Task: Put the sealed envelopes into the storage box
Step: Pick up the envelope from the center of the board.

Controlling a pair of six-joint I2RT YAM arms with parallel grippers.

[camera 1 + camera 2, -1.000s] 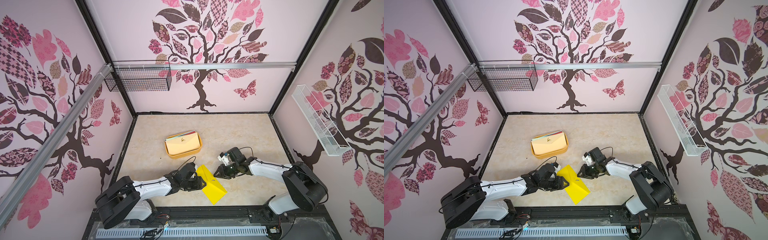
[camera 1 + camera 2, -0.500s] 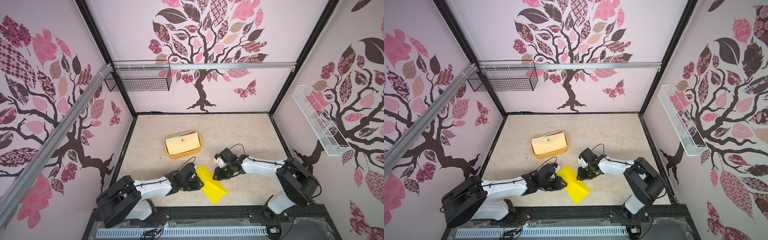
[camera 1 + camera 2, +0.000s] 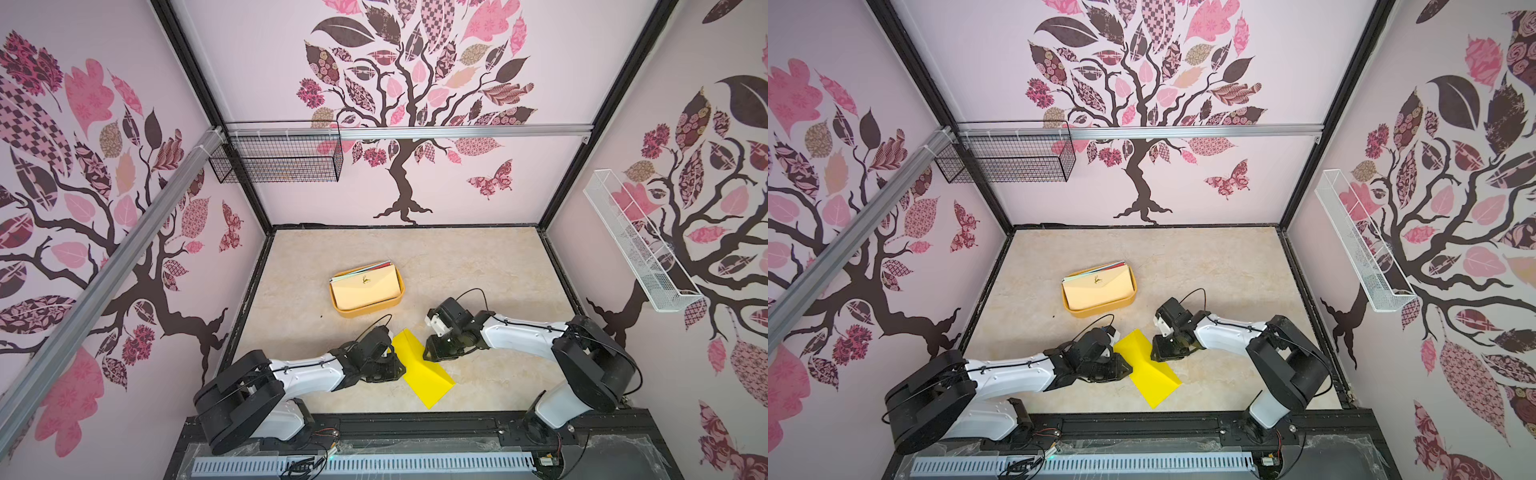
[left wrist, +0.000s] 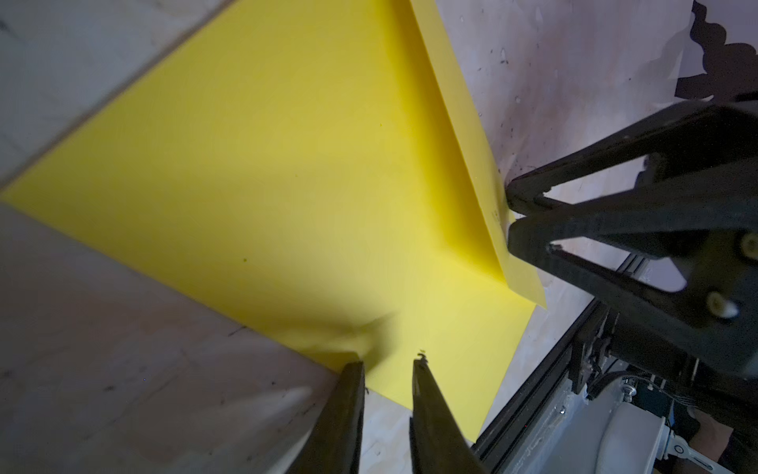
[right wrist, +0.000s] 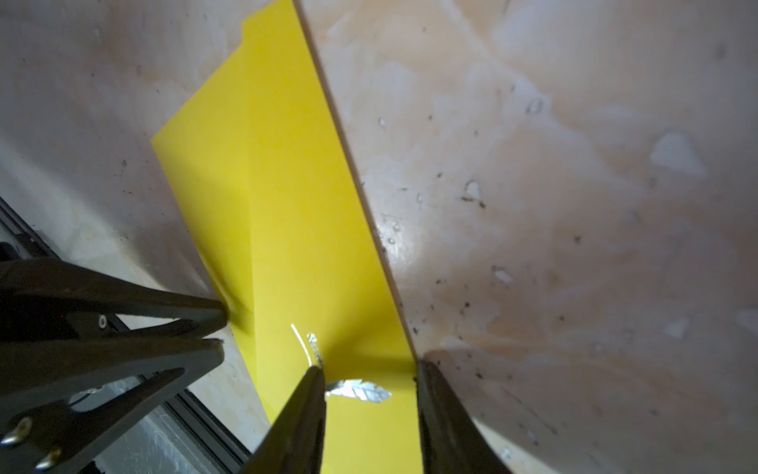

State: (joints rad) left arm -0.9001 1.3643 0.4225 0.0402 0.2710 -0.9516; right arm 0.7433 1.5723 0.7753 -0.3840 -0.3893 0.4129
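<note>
A yellow envelope (image 3: 420, 374) (image 3: 1148, 374) lies at the front of the table between my two grippers, one long side raised. My left gripper (image 3: 398, 365) (image 3: 1127, 368) is at its left edge; in the left wrist view its fingers (image 4: 389, 363) straddle that rumpled edge with a narrow gap. My right gripper (image 3: 428, 355) (image 3: 1156, 355) stands on the opposite side, open, its fingers (image 5: 369, 367) spanning the yellow paper (image 5: 287, 205) and a silver emblem (image 5: 357, 390). Behind them, the orange storage box (image 3: 365, 310) (image 3: 1100, 310) holds stacked envelopes, a cream one (image 3: 365, 289) on top.
A black wire basket (image 3: 282, 158) hangs on the back wall at left. A white wire basket (image 3: 636, 245) hangs on the right wall. The black front rail (image 3: 415, 424) runs just in front of the yellow envelope's near corner. The marble table (image 3: 457, 257) stretches beyond the box.
My right gripper has come down over the yellow envelope's right side. My left gripper's jaws have narrowed at the envelope's left edge. The envelope has barely shifted.
</note>
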